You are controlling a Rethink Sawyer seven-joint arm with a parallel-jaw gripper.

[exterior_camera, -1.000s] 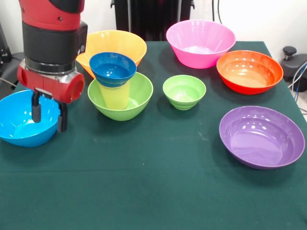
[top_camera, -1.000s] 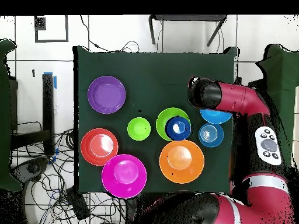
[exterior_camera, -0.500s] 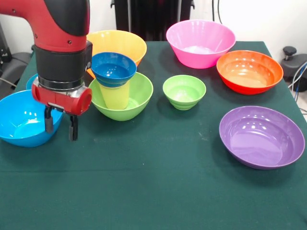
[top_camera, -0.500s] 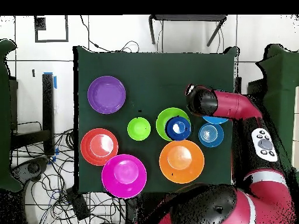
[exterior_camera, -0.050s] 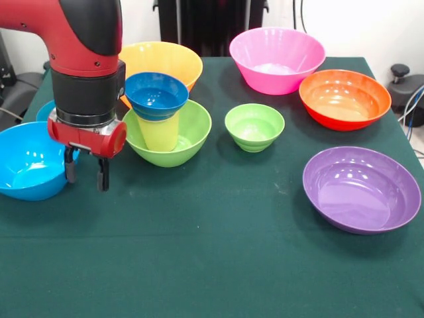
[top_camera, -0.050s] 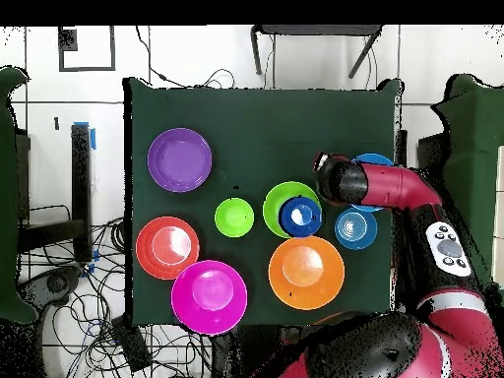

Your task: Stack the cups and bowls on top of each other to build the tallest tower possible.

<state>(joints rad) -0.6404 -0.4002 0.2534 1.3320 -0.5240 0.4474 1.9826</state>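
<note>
Now the claw [exterior_camera, -0.050s: 85, 174], fingers apart and empty, is shifted off the light blue bowl [exterior_camera, -0.050s: 26, 162] toward the tower [exterior_camera, -0.050s: 159, 119]; nothing is carried.

Colours of the bowls, tumbler and table cloth.
Dark green cloth [exterior_camera, -0.050s: 218, 265]; lime-green large bowl [exterior_camera, -0.050s: 192, 132] holding pale yellow tumbler [exterior_camera, -0.050s: 159, 132] capped by dark blue bowl [exterior_camera, -0.050s: 156, 95]; far pink bowl [exterior_camera, -0.050s: 277, 59]; right purple bowl [exterior_camera, -0.050s: 361, 189]; left bowl [exterior_camera, -0.050s: 26, 162] apparently light blue.

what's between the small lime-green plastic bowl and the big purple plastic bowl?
Nothing: bare dark-green table cloth separates the small lime-green bowl from the large purple bowl. The front view shows it, and the overhead view agrees.
</note>
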